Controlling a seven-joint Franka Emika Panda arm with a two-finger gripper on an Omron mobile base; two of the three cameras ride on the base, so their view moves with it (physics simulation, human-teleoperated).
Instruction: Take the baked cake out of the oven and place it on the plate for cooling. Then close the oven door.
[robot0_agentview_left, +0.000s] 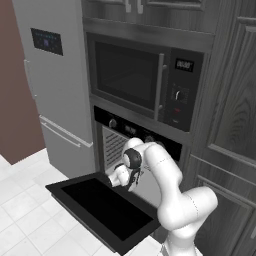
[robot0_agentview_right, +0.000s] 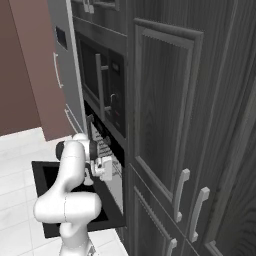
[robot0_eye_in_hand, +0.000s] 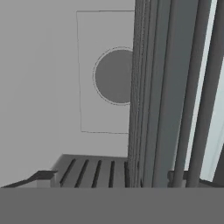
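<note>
Left base view: a grey fridge (robot0_agentview_left: 57, 85) stands at far left; beside it, a microwave (robot0_agentview_left: 145, 80) with a vertical handle sits above the oven (robot0_agentview_left: 137, 135), whose knobs show just over the arm. The oven door (robot0_agentview_left: 100, 207) lies folded down, flat and dark, with the arm's wrist above its inner edge, reaching into the cavity. The gripper (robot0_agentview_left: 116, 175) is at the mouth of the cavity, its tips hard to make out here.

Right base view: the same column seen edge-on (the door (robot0_agentview_right: 45, 175) appears as a dark slab behind the white arm). The gripper (robot0_agentview_right: 102, 167) points at the rack wires in the opening. Tall cabinets (robot0_agentview_right: 185, 125) with silver pulls take up the right.

Hand view: the grey rear wall of the oven with a round fan disc (robot0_eye_in_hand: 116, 76), and rack bars (robot0_eye_in_hand: 175, 96) running close past the camera on the right. The jaws stand spread wide, holding nothing. No picture shows where the cake lies.
</note>
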